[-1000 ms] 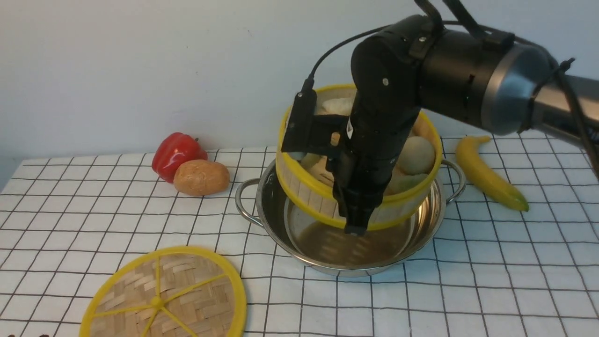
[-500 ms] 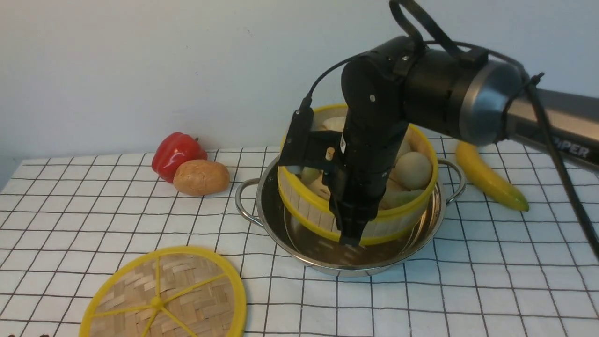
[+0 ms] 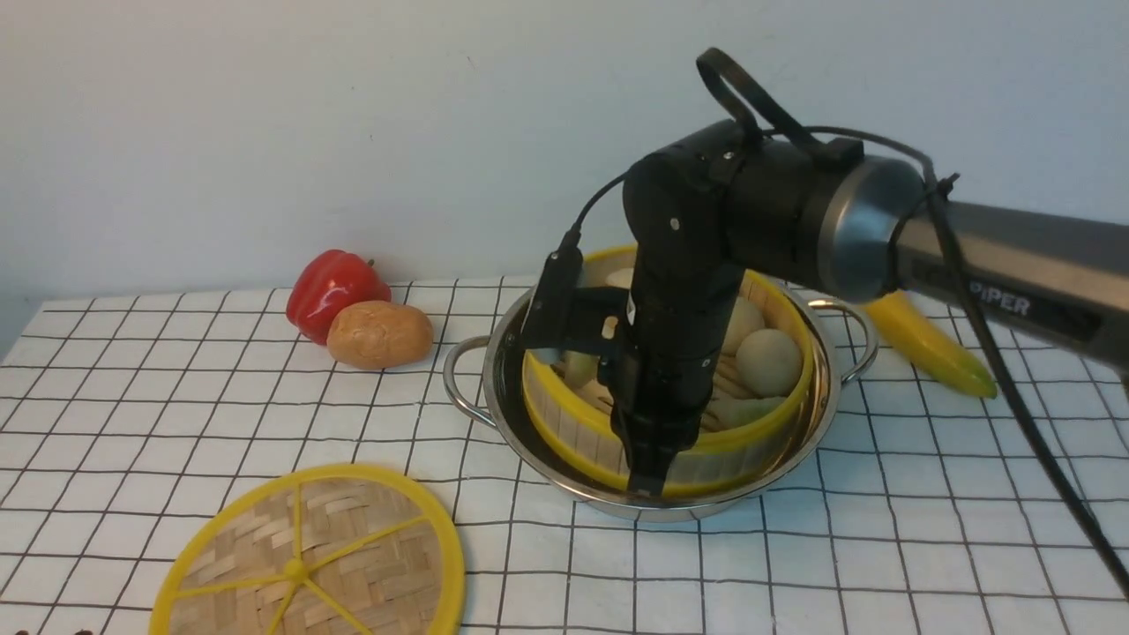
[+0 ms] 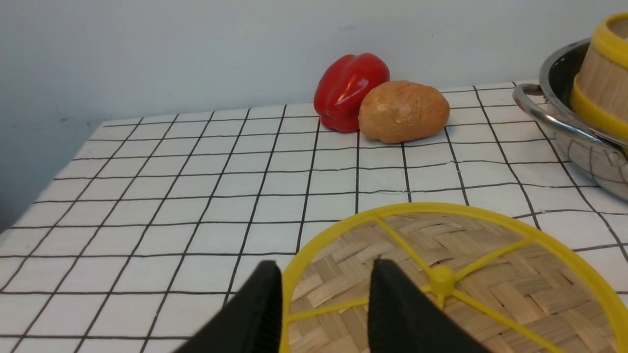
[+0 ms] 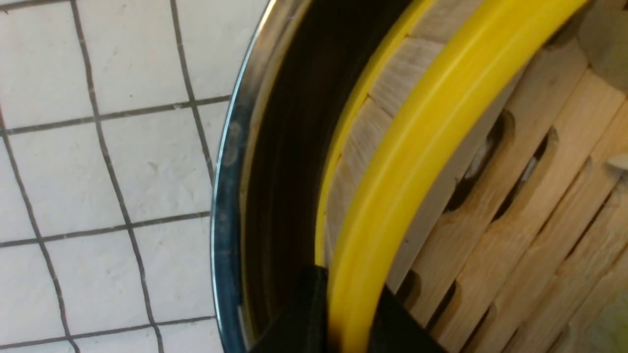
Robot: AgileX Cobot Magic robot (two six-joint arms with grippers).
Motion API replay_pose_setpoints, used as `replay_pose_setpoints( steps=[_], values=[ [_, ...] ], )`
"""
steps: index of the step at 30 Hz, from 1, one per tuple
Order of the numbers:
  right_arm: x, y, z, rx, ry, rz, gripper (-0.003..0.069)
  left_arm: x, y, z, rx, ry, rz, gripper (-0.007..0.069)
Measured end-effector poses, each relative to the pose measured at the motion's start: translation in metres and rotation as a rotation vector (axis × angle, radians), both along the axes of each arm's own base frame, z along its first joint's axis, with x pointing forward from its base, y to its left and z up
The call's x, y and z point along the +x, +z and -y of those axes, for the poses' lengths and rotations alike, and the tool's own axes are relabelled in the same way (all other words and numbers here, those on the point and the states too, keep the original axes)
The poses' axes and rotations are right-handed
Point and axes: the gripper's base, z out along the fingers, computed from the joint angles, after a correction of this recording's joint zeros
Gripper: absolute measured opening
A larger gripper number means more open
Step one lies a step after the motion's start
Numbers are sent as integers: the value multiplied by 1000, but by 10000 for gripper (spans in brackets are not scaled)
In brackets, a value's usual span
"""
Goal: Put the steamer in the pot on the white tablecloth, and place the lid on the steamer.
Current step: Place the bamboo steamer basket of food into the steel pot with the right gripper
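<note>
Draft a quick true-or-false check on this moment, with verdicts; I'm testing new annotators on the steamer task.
1. The round bamboo steamer with yellow rim is down inside the shiny two-handled steel pot. True.
2. The flat woven-bamboo lid covers the steamer. False: it lies on the white grid tablecloth, left of the pot and nearer the robot.
3. The right claw is shut on the steamer's rim. True.
4. The left claw grips the lid. False: its jaws stand open by the lid's edge.
5. The yellow banana lies beside the red bell pepper. False: the brown potato lies beside the pepper; the banana lies right of the pot.
</note>
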Motion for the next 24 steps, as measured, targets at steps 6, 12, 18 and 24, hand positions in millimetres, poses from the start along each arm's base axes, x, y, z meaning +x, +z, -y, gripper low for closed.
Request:
replay_pose_setpoints(
  steps=[6, 12, 18, 24],
  values=[
    [0, -3, 0, -4, 4, -6, 64, 0, 0, 0, 0, 0, 0, 244],
    [1, -8, -2, -4, 9, -17, 64, 0, 0, 0, 0, 0, 0, 244],
    [2, -12, -3, -4, 12, -21, 64, 0, 0, 0, 0, 0, 0, 244],
    [2, -11, -3, -1, 16, -13, 132, 0, 0, 0, 0, 0, 0, 244]
  ],
)
